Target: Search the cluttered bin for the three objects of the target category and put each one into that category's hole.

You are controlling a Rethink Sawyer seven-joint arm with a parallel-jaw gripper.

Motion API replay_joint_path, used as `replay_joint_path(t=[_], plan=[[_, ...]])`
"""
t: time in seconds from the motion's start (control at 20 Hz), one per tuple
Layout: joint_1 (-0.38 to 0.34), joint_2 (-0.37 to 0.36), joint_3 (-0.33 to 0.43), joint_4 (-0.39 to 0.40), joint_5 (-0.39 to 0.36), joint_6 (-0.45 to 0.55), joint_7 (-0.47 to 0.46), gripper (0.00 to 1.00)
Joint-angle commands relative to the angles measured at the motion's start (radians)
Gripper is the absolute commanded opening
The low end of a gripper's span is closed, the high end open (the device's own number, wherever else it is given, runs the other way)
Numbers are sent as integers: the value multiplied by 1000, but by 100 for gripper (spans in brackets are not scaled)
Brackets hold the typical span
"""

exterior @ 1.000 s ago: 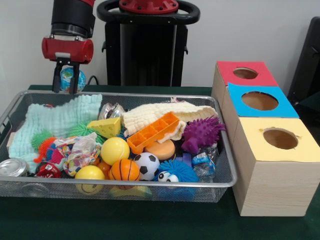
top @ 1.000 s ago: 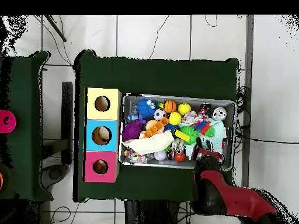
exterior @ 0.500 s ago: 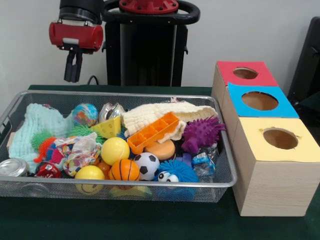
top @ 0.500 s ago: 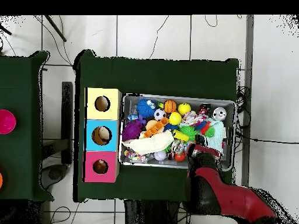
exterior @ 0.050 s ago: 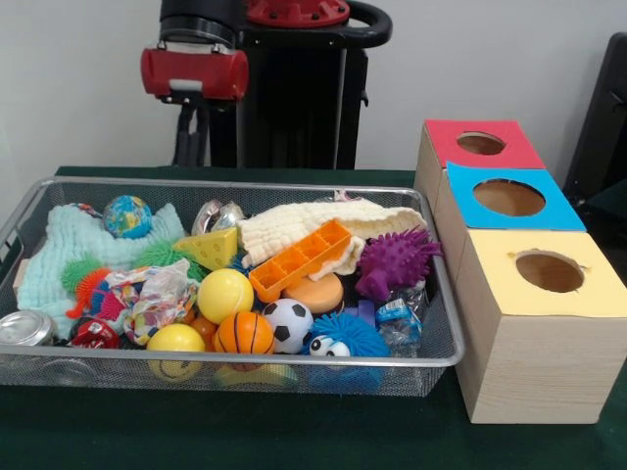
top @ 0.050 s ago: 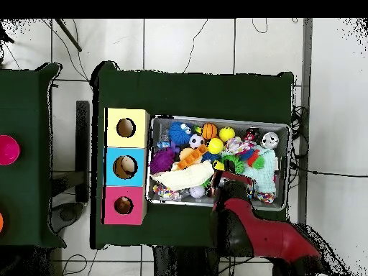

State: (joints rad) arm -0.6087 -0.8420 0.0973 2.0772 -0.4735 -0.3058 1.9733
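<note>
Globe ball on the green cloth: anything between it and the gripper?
Nothing visible. The globe ball lies uncovered on top of the green cloth, and the gripper hangs above the far rim of the bin, off to the ball's side, only air between them.

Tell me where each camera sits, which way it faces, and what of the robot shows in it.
Front view: sits across the table, higher than the bin, facing the robot; shows the gripper hanging above the bin's far edge, and the pedestal.
Overhead view: sits above the table, looking straight down; shows the arm reaching in from the bottom over the bin.
Both share the bin, the three boxes and the gripper.
</note>
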Motion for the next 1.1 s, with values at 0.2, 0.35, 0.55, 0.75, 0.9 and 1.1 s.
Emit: replay_joint_path(t=[0.2,0.35,0.55,0.75,0.9,1.1], plan=[[67,111,-7,-15,106,-62,194,0],[49,111,3,-15,96,-52,188,0],[2,74,8,13,64,-6,171,100],[-85,15,78,27,12,98,128,100],[-195,-48,180,54,-21,168,99,100],[-307,-70,273,66,-54,203,71,100]])
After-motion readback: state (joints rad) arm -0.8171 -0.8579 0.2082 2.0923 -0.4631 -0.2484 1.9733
